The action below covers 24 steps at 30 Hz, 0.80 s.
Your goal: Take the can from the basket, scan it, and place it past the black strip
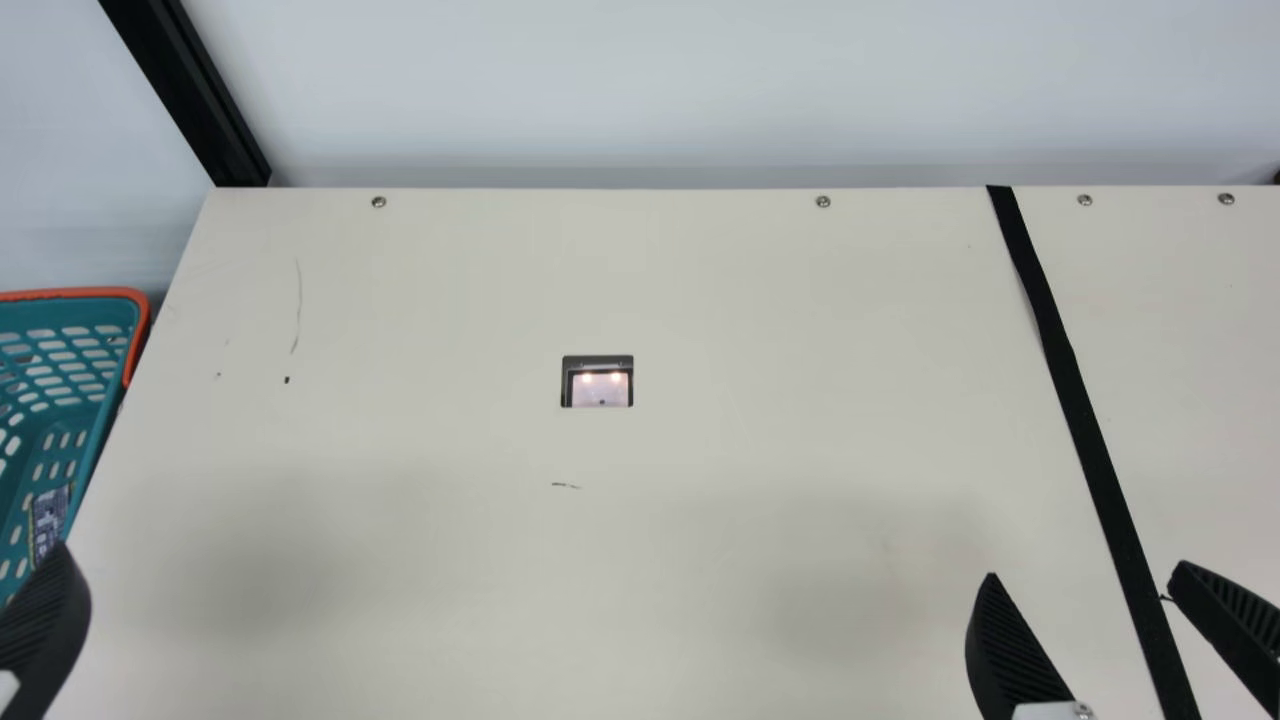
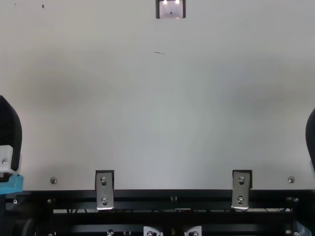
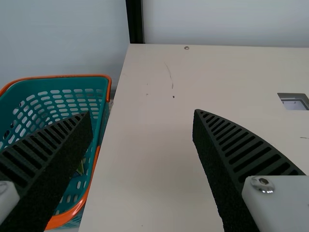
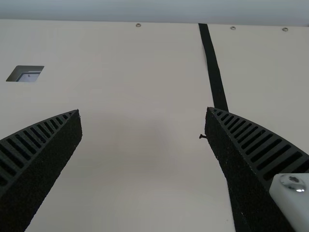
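The left gripper [image 3: 142, 112] is spread wide and empty, the right gripper [image 4: 143, 110] likewise. At the main view's lower left, a printed item [image 1: 50, 520], presumably the can, is held by the basket [image 1: 80, 293]; lifting, scanning and placement past the black strip [image 1: 1077, 400] seem undone.

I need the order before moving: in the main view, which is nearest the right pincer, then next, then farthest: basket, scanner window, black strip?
1. Black strip: right side, right by the right pincer.
2. Scanner window: near the middle of the table.
3. Basket: far left, beyond the table's edge.
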Tool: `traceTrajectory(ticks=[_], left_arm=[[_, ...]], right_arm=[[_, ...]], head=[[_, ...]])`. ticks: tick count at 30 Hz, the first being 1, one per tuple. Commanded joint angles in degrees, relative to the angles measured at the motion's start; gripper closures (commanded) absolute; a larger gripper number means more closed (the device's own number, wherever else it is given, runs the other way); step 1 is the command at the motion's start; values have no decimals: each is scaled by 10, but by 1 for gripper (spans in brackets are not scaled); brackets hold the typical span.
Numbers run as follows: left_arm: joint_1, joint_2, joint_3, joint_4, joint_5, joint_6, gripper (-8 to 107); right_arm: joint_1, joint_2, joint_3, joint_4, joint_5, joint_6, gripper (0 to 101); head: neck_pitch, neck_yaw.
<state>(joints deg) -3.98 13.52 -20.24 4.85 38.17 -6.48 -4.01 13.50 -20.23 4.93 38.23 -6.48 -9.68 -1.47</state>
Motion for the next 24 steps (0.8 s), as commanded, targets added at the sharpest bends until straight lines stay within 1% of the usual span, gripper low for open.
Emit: traceTrajectory(ticks=[1, 13, 24], left_arm=[[0, 0, 0, 0, 0, 0, 9], [0, 0, 0, 0, 0, 0, 9], [0, 0, 0, 0, 0, 0, 9]], right_arm=[[0, 0, 0, 0, 0, 0, 0], [0, 0, 0, 0, 0, 0, 0], [0, 0, 0, 0, 0, 0, 0]], head=[[0, 5], [2, 22], [-6, 102]])
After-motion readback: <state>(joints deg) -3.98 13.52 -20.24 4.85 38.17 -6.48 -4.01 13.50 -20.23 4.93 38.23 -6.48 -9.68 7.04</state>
